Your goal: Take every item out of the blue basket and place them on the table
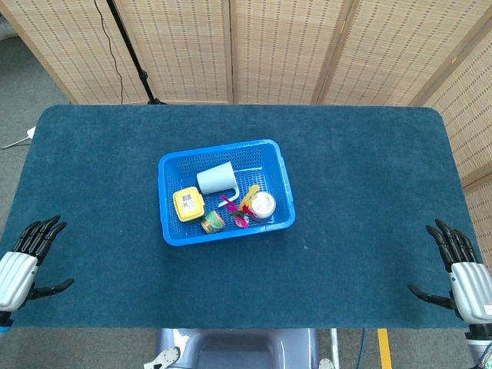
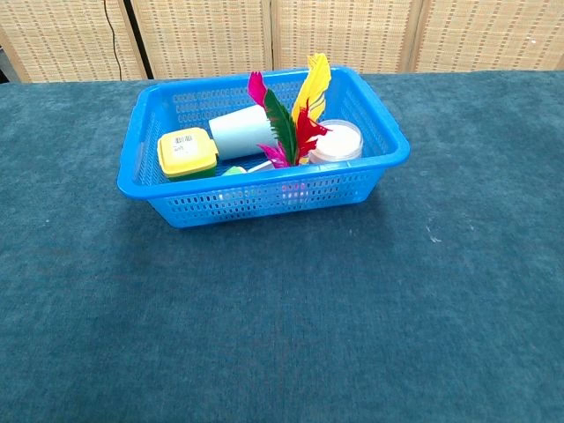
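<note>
Both hands, left hand (image 1: pixel 23 265) and right hand (image 1: pixel 461 273), rest at the table (image 1: pixel 369 192) corners, fingers spread and empty, leaving the full blue basket (image 1: pixel 224 228) unobstructed for a first reach.

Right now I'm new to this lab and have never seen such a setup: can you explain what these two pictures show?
Both pictures come from cameras on a two-armed robot that a person steers remotely. The head view looks down from above; the chest view looks across the table from lower down.

The black-fingered shapes in the head view's bottom corners are the robot's left hand and right hand. Both are spread and hold nothing. The chest view shows neither.

On the dark blue table sits a blue basket. In it are a yellow box, a pale cup lying on its side, a white round container, a colourful feather toy and a small jar. The job is to lift everything out onto the table; nothing is out yet.
</note>
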